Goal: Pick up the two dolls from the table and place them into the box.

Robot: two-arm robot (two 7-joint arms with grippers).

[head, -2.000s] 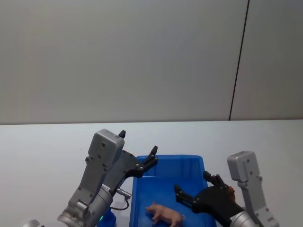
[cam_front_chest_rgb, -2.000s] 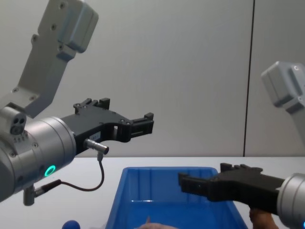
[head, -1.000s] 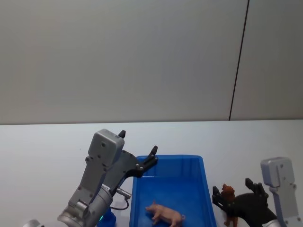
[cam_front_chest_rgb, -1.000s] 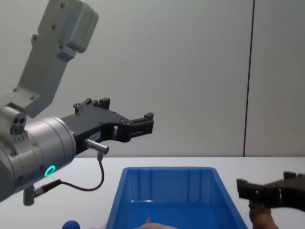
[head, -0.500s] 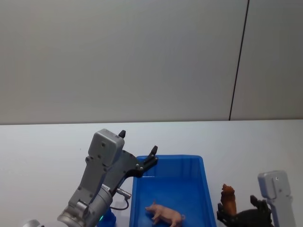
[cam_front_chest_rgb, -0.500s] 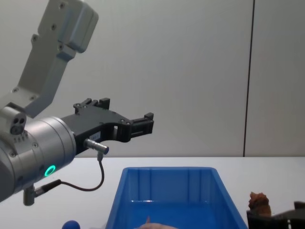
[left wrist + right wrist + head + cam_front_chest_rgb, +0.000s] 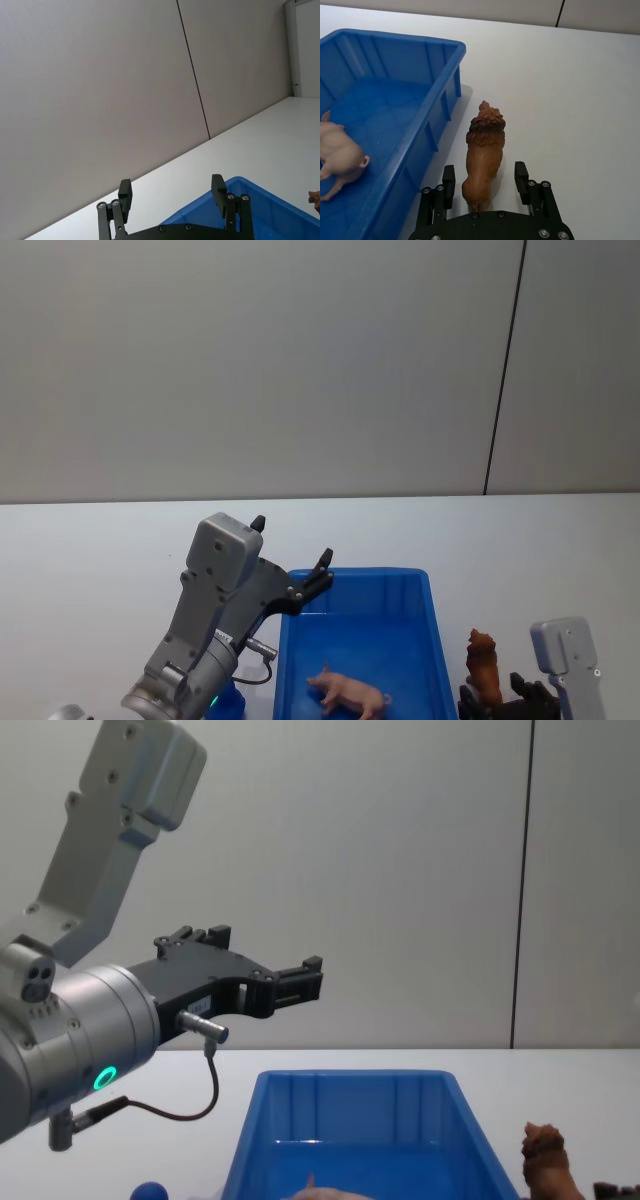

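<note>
The brown lion doll [image 7: 483, 150] stands upright on the white table [image 7: 570, 100], just off the right side of the blue box [image 7: 395, 37]. My right gripper [image 7: 484, 171] is open, one finger on each side of the lion's hindquarters with a small gap on both sides. From the head view the lion [image 7: 483, 662] sits right of the box [image 7: 360, 573], with the right gripper [image 7: 492, 696] low around it. The pale pink doll [image 7: 350, 692] lies inside the box. My left gripper [image 7: 292, 540] hovers open and empty above the box's far left corner.
A small blue round object [image 7: 228, 702] sits on the table left of the box, under the left arm. Bare white tabletop [image 7: 540, 560] stretches to the right of and beyond the lion. A grey wall with a dark vertical seam [image 7: 505, 370] stands behind the table.
My right gripper has moved from above the box to the right and down, and now straddles the lion on the table. The left arm and the pink doll have not moved.
</note>
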